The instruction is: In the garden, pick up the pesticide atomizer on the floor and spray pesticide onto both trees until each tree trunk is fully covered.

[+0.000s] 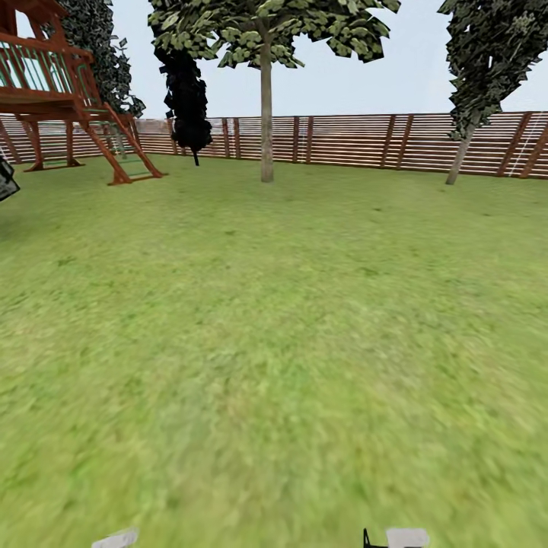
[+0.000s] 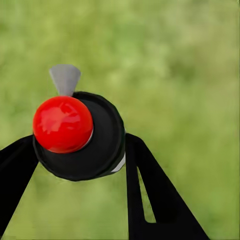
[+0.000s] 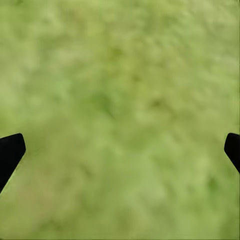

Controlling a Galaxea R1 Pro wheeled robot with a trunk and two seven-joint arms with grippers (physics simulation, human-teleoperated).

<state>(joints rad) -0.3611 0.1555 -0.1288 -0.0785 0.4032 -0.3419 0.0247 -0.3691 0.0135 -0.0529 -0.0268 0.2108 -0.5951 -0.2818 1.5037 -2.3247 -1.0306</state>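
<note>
No readable labels or writing on anything in view. Left end effector (image 2: 80,155) is clamped on the pesticide atomizer (image 2: 82,137): in the left wrist view the black fingers (image 2: 150,190) sit on either side of its round black cap, touching it, with a glossy red knob on the cap and a grey nozzle tip sticking out past it; blurred grass behind. Right end effector (image 3: 120,145) is spread wide with nothing between the fingertips (image 3: 10,150), just green floor (image 3: 120,100) below it. In the head view, two small pale grey bits at the bottom edge, one with a dark piece beside it, look like parts of the robot, can't tell which. Ahead across the lawn stands a tree (image 1: 266,46) with a straight, bare, grey-tan tree trunk (image 1: 266,122), well apart from the robot and just in front of the brown slatted fence (image 1: 342,141). To its left hangs a very dark-leaved tree (image 1: 186,91) on a thin stem; at far right a thin leaning trunk carries dark foliage (image 1: 487,61). A red-brown wooden play tower (image 1: 53,91) with ladder and braces sits at upper left, near the fence, and a small dark grey object (image 1: 6,179) pokes in at the left edge, unidentifiable. Open grass (image 1: 274,342) runs unobstructed from the robot to the trunk; the fence closes off the far side across the full width.
</note>
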